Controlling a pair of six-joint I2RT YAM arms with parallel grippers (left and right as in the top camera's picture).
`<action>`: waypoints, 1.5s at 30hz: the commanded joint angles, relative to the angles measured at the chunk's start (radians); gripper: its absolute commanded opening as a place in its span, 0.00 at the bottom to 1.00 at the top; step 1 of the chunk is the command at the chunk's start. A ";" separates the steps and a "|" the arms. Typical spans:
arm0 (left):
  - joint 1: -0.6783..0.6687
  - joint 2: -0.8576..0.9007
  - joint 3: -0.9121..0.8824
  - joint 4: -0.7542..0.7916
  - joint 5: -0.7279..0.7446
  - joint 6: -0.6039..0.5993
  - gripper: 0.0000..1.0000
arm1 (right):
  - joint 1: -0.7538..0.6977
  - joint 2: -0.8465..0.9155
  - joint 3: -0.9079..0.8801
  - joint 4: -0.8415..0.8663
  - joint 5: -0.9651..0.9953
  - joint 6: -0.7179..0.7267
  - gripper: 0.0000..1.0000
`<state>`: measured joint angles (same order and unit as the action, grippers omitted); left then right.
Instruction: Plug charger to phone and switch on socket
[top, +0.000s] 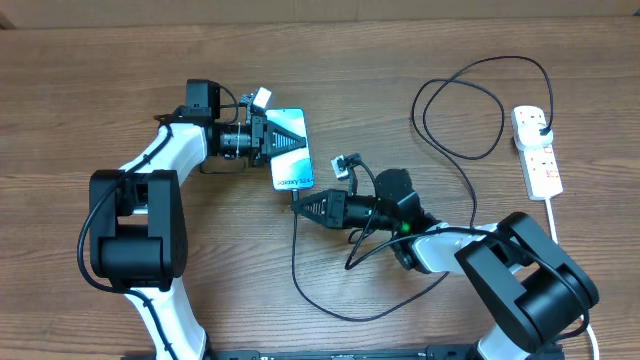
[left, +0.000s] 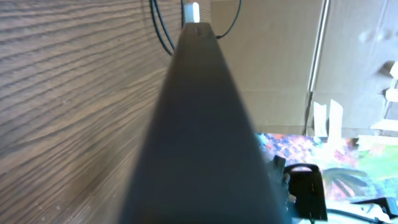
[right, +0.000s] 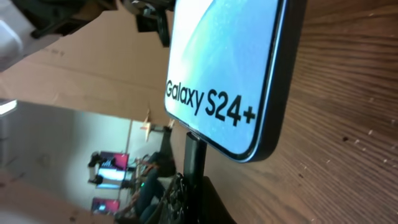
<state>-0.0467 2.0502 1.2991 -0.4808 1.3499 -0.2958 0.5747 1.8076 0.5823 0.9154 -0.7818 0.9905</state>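
Overhead, one phone is held screen up above the middle of the wooden table. Its long axis runs from the far side to the near side, leaning slightly. The end with the "Galaxy" lettering points toward the near edge.

The left gripper reaches in from the left and lies across the upper half of the screen. Its jaws are closed, and the left wrist view shows the phone's edge as a single dark wedge.

The right gripper sits just below the phone's near end and points left. Its jaws are clamped on the connector of the one charger. In the right wrist view the connector stands straight against the phone's lower edge, under the lettering. How deep it sits cannot be told.

The black cable drops toward the near edge, curls back under the right arm, and loops across the far right. It ends at a black plug seated in the far end of the one power strip. The strip lies at the right, well apart from the phone. Its long axis also runs far to near, and its white cord trails toward the near edge.
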 joint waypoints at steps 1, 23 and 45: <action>-0.039 0.000 -0.018 -0.020 0.042 0.011 0.04 | -0.052 -0.030 0.081 0.047 0.085 -0.015 0.04; -0.040 0.000 -0.018 -0.020 0.054 0.011 0.04 | -0.054 -0.030 0.115 0.043 0.244 -0.076 0.04; -0.040 0.000 -0.018 -0.020 0.057 0.011 0.04 | -0.056 -0.030 0.114 -0.013 0.177 -0.079 0.54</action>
<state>-0.0525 2.0502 1.3056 -0.4702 1.3388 -0.3042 0.5598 1.8053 0.6270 0.8757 -0.7471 0.9260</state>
